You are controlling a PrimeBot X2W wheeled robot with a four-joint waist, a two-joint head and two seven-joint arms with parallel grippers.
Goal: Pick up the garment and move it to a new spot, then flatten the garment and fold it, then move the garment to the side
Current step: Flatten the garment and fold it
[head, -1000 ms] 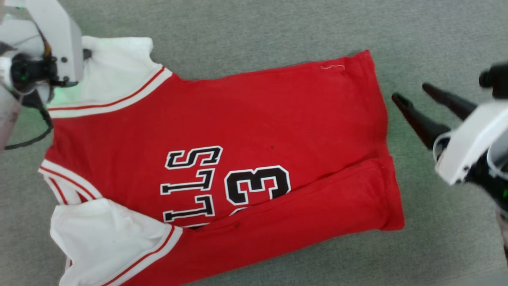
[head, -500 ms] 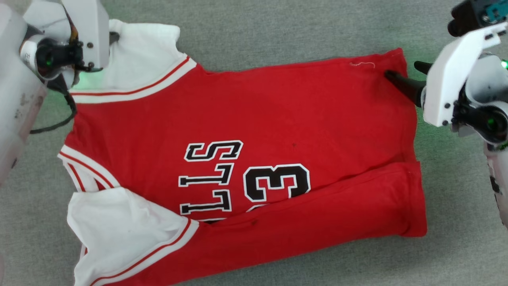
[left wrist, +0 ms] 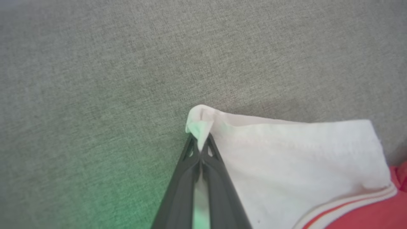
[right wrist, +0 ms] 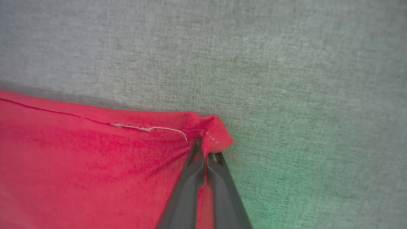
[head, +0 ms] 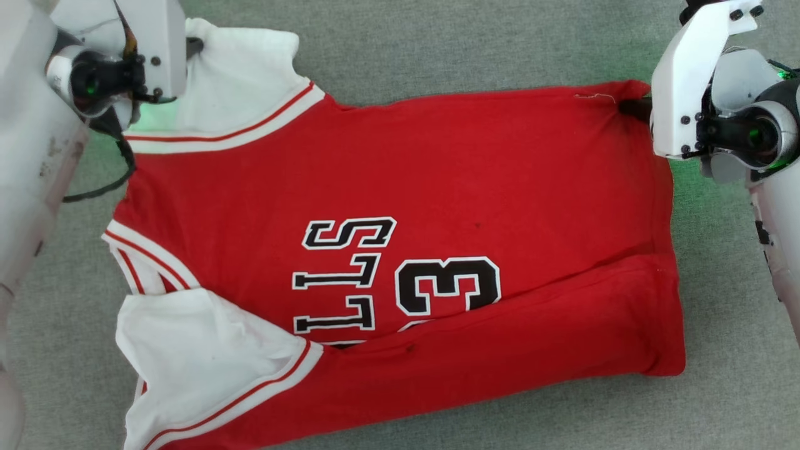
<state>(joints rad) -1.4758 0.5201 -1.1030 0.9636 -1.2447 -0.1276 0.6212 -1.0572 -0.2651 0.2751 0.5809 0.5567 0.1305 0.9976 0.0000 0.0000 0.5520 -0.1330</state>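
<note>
Garment (head: pixel 437 175) lies spread face-up on the grey tabletop (head: pixel 450 44). One long side is folded over and covers part of the chest lettering (head: pixel 350 275).

In the head view the neck end is left of the lettering and the hem end is right of it.

Left claw (left wrist: pixel 201 144): fingers pressed together, pinching the corner of the white sleeve (left wrist: pixel 286 159) up-left of the lettering.

Right claw (right wrist: pixel 207 151): fingers pressed together, pinching the red hem corner (right wrist: pixel 217 135) up-right of the lettering. The cloth puckers there.

A loose white thread (right wrist: pixel 149 128) lies just beside that corner.
</note>
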